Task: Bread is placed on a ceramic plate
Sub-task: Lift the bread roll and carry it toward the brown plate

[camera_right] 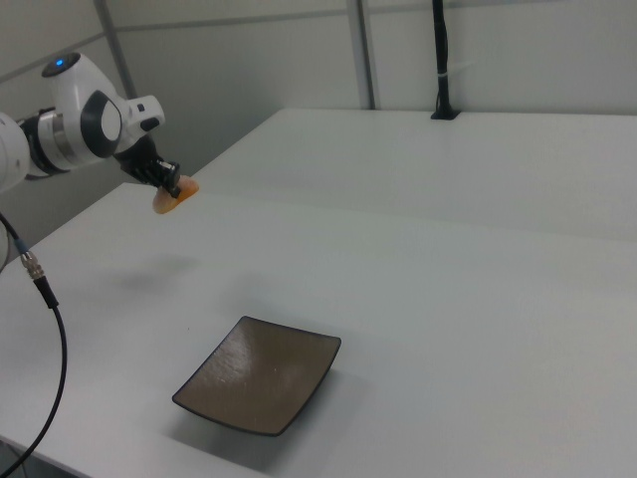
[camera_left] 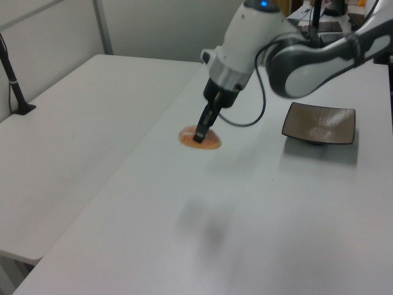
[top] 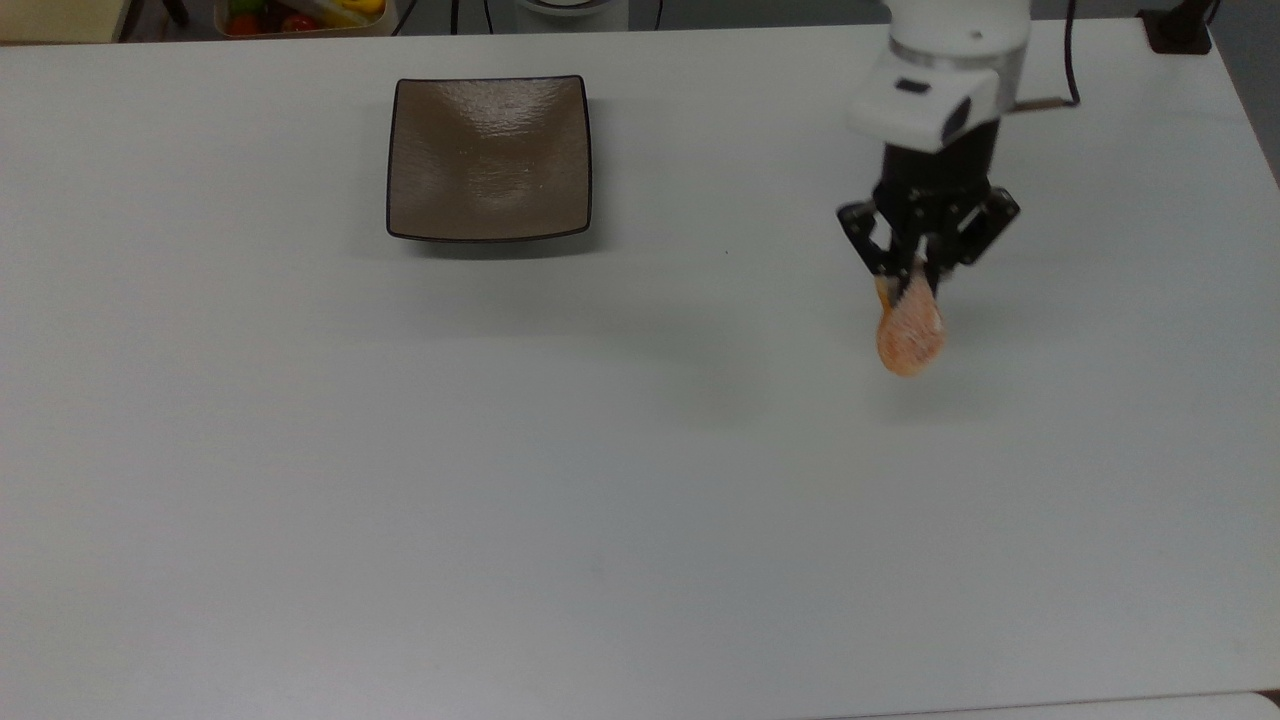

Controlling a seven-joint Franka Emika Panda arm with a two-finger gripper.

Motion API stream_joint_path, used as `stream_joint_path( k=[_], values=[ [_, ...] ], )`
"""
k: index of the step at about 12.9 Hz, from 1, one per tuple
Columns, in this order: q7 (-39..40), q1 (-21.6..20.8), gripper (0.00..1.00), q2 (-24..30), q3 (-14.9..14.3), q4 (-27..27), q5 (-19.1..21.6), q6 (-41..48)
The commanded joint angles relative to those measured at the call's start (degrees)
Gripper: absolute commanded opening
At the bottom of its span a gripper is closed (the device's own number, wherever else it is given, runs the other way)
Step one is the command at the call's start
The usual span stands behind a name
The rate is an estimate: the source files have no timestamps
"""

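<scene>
The bread (top: 909,335), an orange-brown roll with a pale crumbly coating, hangs in the air above the table (top: 640,480), pinched at one end between the two black fingers of the gripper (top: 918,281), which are closed on it. In the left view its soft shadow lies on the tabletop below and nearer the camera, apart from the bread (camera_left: 200,137) itself, so nothing of it touches the surface. In the right view the bread (camera_right: 175,195) juts out from the gripper (camera_right: 167,185) at the far left of the scene.

The ceramic plate (top: 489,158), square, glossy brown with a thin dark rim and upturned corners, sits flat on the table well apart from the bread, toward the top view's left and far edge. It holds nothing. In the left view the plate (camera_left: 319,123) lies to the right of the bread; in the right view the plate (camera_right: 261,374) is near the camera.

The table is a broad white matte surface. A second white table (camera_left: 80,123) butts against it on the left view's left, with a black post (camera_left: 13,80) standing on it. Grey partition walls (camera_right: 299,70) close the room behind. A tray of colourful items (top: 300,14) sits beyond the table's far edge in the top view.
</scene>
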State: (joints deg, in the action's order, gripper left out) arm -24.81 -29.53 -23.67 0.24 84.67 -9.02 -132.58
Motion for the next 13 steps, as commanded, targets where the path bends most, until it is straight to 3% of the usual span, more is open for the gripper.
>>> stream_joint_path(
  k=[1, 3, 6, 9, 13],
  values=[
    [-0.4, 3.8, 0.19, 10.6, 2.3, 9.1, 1.7, 4.5],
    [2.8, 5.9, 0.19, 14.6, 2.3, 9.6, 5.7, 10.2],
    [17.5, 11.6, 0.19, 20.1, 2.2, 10.0, 15.0, 22.6],
    [27.1, 16.7, 0.19, 24.0, 2.2, 14.4, 16.8, 27.8],
    [33.1, 21.9, 0.19, 28.3, 2.0, 21.9, 16.8, 28.2]
  ],
)
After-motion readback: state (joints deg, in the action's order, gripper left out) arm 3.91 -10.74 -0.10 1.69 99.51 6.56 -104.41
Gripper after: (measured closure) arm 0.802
